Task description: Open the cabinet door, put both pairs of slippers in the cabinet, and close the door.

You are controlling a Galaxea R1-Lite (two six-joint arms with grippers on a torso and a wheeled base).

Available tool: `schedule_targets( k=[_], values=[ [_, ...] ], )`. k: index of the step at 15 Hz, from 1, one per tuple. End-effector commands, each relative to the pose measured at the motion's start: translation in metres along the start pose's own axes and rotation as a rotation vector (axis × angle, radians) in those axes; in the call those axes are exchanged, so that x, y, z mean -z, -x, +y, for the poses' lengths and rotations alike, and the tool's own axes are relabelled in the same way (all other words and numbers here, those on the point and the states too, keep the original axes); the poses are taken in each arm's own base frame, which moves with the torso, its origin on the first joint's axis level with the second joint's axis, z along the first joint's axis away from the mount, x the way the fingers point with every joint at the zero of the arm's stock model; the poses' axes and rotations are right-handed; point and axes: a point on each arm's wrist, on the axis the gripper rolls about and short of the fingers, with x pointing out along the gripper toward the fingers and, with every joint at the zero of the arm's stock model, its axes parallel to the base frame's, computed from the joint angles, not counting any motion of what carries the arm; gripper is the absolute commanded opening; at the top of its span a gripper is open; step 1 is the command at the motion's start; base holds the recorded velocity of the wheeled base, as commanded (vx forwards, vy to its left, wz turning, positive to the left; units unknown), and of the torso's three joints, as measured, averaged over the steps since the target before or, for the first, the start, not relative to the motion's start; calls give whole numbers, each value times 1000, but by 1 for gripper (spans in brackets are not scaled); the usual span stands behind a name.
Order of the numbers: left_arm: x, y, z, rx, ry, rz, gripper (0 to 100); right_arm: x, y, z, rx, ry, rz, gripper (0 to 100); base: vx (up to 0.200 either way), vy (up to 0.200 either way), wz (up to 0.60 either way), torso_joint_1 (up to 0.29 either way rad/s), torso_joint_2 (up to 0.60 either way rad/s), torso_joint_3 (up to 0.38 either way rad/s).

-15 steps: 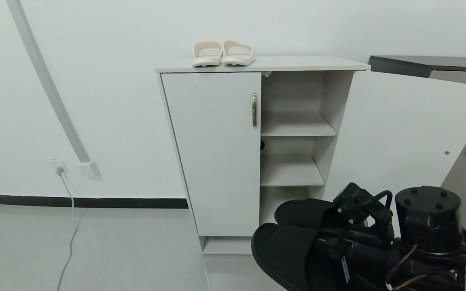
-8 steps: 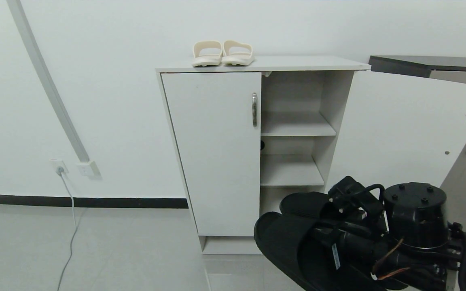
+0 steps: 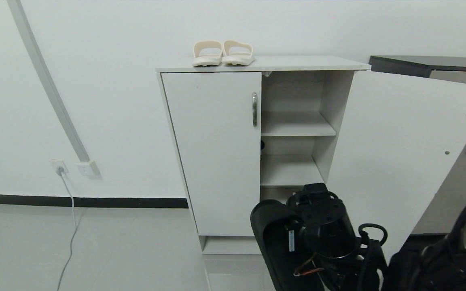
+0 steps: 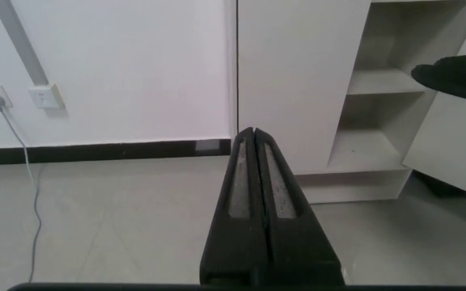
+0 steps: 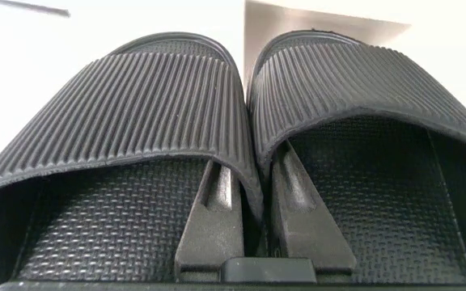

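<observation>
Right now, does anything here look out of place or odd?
Only mildly: the cream slippers sit on top of the cabinet, not on its shelves, and its right door stands wide open. The black slippers are pinched together in the right gripper. Nothing looks damaged or spilled.

"How many slippers?"

"Four. Two beige slippers [image 3: 223, 53] and two black slippers [image 5: 160, 113], which makes two pairs."

"And cabinets?"

"One white cabinet [image 3: 269, 63]. It has two doors, a left door [image 3: 212, 153] and a right door [image 3: 399, 153]. I see one handle [image 3: 254, 109] and two shelves, an upper shelf [image 3: 295, 123] and a lower shelf [image 3: 289, 169]."

"Anything on the wall?"

"Two sockets [image 3: 58, 165] and one cable [image 3: 71, 226]."
</observation>
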Motion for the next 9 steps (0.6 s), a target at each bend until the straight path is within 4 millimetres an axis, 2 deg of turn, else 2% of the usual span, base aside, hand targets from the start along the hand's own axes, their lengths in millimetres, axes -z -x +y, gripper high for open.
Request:
schedule_targets(
  k=[1,2,5,9],
  values=[
    [0,0,0,1,0,3,0,22,-36,20,126,7,-8,0,0,0,0,0,0,0],
    [0,0,0,-1,0,3,0,25,-43,25,148,3,-18,0,0,0,0,0,0,0],
    [0,0,0,-1,1,3,0,27,-46,25,156,7,-14,0,0,0,0,0,0,0],
    [0,0,0,-1,1,3,0,32,-50,22,170,13,-5,0,0,-200,0,1,4,2]
  ],
)
